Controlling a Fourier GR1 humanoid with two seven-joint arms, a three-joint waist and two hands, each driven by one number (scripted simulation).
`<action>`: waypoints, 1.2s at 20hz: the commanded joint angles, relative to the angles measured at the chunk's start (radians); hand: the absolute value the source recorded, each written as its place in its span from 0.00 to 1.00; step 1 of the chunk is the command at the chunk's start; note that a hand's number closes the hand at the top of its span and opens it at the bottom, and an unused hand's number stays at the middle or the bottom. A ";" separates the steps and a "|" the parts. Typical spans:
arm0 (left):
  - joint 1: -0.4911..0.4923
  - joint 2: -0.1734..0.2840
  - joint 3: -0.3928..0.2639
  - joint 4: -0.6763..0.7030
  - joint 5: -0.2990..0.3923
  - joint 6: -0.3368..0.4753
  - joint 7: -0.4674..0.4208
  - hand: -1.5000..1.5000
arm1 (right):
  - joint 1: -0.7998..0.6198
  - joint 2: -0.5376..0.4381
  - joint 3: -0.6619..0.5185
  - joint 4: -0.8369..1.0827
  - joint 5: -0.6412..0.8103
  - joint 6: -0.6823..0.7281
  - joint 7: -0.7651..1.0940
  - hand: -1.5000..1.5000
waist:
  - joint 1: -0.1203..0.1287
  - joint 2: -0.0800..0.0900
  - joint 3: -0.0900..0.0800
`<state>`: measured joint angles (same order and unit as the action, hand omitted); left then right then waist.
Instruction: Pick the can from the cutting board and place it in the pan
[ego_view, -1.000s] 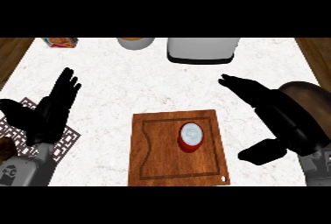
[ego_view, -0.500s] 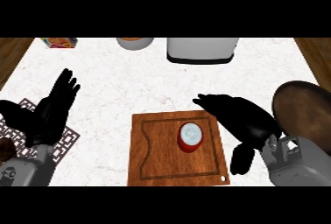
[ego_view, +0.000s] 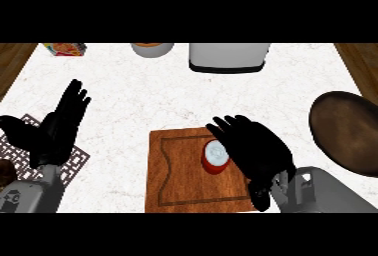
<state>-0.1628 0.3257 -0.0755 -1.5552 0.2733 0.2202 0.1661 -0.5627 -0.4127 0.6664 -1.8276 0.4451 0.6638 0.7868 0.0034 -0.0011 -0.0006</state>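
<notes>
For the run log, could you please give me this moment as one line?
phase: reach | right hand: open, beside can | can: upright on cutting board | pan: at right | left hand: open, resting

We find the board (ego_view: 192, 172) at the tabletop's (ego_view: 140, 90) near edge, about midway, with the can (ego_view: 215, 156) standing on its right half. The right hand (ego_view: 251, 147) is over the board, just right of the can. The pan (ego_view: 347, 131) lies at the right edge. The left hand (ego_view: 59, 125) shows near the left edge, above a trivet (ego_view: 22, 150). A toaster (ego_view: 227, 57), a bowl (ego_view: 152, 48) and a box (ego_view: 63, 48) line the far edge.
</notes>
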 joint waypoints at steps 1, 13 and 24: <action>-0.011 -0.019 -0.006 -0.047 -0.020 0.021 0.054 0.50 | -0.048 0.108 0.029 0.019 0.067 0.067 0.113 0.00 | 0.002 -0.001 0.000; 0.016 -0.048 0.023 -0.042 -0.063 -0.022 0.039 0.50 | -0.057 0.348 0.029 0.182 0.220 0.109 0.152 0.00 | 0.005 0.001 0.000; 0.013 -0.090 0.057 -0.014 -0.082 -0.081 0.006 0.50 | -0.031 0.329 -0.067 0.386 0.392 0.023 -0.108 0.00 | 0.003 0.002 0.000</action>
<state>-0.1736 0.2704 -0.0016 -1.5643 0.2128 0.1487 0.2075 -0.5528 -0.1205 0.6401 -1.5446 0.8013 0.6918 0.7234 0.0038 0.0004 0.0000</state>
